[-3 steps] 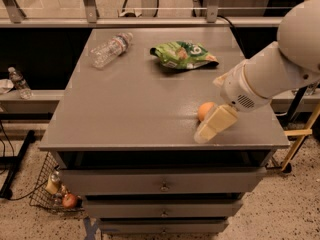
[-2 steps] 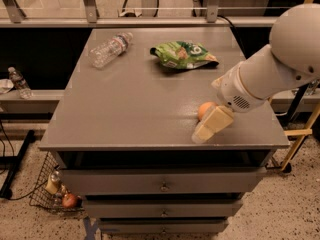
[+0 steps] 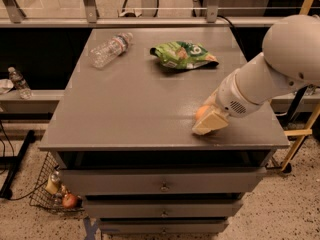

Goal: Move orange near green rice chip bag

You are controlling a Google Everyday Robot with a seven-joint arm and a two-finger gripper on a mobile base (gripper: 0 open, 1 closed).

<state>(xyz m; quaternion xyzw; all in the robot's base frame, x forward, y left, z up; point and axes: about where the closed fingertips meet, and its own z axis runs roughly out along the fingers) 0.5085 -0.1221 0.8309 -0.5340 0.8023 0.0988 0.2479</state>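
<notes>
The orange (image 3: 201, 112) sits on the grey table top (image 3: 135, 109) near the front right corner, mostly covered by my gripper. My gripper (image 3: 207, 121) is low over the table at the orange, with its tan end resting against the fruit's near side. The white arm reaches in from the right. The green rice chip bag (image 3: 184, 55) lies flat at the back of the table, well beyond the orange and a little to its left.
A clear plastic water bottle (image 3: 111, 49) lies at the back left of the table. Drawers sit under the top. A wire basket (image 3: 57, 194) with small items stands on the floor at left. A wooden frame (image 3: 300, 129) stands at right.
The arm and gripper have shifted slightly left and closer over the orange, which is now more covered. The bag and bottle have not moved.
</notes>
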